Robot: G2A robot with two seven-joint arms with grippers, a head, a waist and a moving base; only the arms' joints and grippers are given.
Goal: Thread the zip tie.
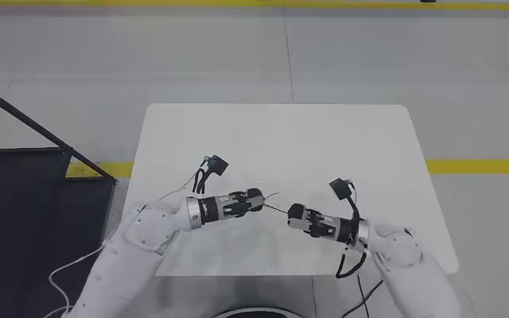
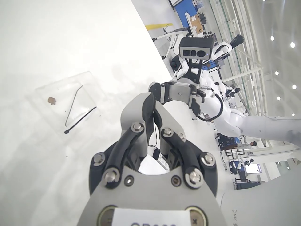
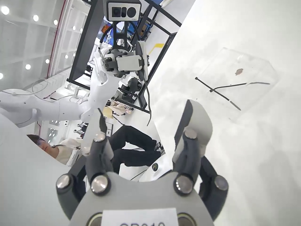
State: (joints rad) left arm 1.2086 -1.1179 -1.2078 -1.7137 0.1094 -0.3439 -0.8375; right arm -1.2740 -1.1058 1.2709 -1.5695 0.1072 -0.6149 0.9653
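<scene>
My left gripper (image 2: 153, 112) is shut, its dark pads pressed together. From the right wrist view, that left gripper (image 3: 143, 68) holds a black zip tie (image 3: 148, 104), whose thin tail hangs towards my right gripper (image 3: 148, 121). The right gripper is open, and the tail's tip sits about level with its fingertips. In the top view the left gripper (image 1: 256, 199) and right gripper (image 1: 294, 213) face each other near the table's front, with a thin black strip (image 1: 275, 207) between them. The right gripper (image 2: 154, 90) appears just beyond the left fingers.
A clear plastic sheet (image 2: 47, 88) lies flat on the white table (image 1: 318, 143) and carries two loose black zip ties (image 2: 78, 118) and a small brown speck. The same sheet (image 3: 258, 64) and ties (image 3: 217, 92) show from the right wrist. A black frame stands left of the table.
</scene>
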